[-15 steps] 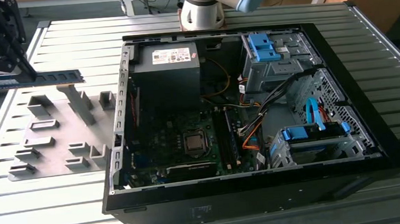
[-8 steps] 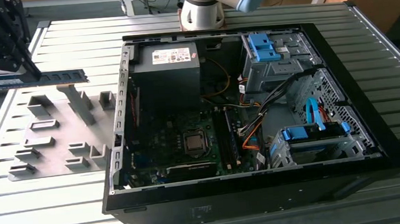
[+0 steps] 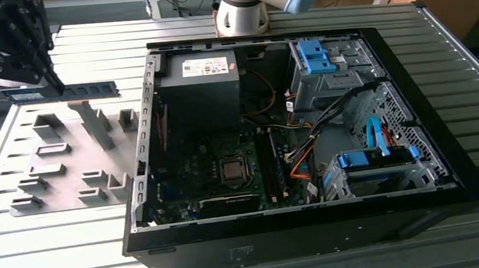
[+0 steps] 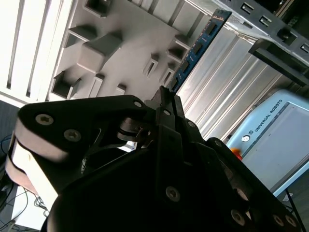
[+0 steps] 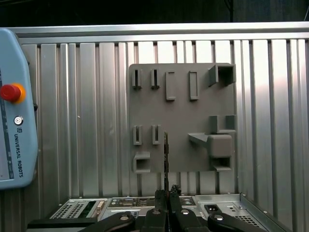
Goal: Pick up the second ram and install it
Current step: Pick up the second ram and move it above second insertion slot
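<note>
The second ram is a thin blue-green stick with black chips. It is held level above the far edge of the grey fixture plate, at the exterior view's left. My gripper is shut on the middle of the stick. In the second wrist view the ram reaches out from the black fingertips over the plate. In the first wrist view the ram appears edge-on, rising from the gripper.
An open black computer case lies at the exterior view's right, with its motherboard and long black slots exposed. The fixture plate carries several raised grey blocks. A teach pendant rests on the ribbed metal table.
</note>
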`<state>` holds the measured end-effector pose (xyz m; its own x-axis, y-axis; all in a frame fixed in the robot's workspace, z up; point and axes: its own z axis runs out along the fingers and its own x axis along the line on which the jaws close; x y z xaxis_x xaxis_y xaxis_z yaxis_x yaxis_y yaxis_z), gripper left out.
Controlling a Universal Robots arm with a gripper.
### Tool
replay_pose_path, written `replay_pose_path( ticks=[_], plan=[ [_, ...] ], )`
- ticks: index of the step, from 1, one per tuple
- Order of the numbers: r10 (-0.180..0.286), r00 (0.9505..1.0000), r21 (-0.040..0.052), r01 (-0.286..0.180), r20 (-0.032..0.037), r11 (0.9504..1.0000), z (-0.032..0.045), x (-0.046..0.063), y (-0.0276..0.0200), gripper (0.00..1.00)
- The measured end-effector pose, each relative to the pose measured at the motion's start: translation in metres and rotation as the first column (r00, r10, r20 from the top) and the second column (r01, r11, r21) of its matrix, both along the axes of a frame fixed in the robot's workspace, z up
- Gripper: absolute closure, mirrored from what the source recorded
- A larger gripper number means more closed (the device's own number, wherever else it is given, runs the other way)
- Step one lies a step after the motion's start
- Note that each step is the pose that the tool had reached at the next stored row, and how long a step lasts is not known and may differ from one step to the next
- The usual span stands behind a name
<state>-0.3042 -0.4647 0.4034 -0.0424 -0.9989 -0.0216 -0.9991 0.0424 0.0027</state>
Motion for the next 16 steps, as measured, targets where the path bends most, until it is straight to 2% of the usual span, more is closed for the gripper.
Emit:
replay_pose_path(
  ticks=[11,16],
  plan=[
    [0.000,1.0000,0.0000,0.000,0.0000,1.0000,-0.0002,0.026,0.0000,0.86],
    [0.000,1.0000,0.0000,0.000,0.0000,1.0000,-0.0002,0.028,0.0000,0.86]
  ],
)
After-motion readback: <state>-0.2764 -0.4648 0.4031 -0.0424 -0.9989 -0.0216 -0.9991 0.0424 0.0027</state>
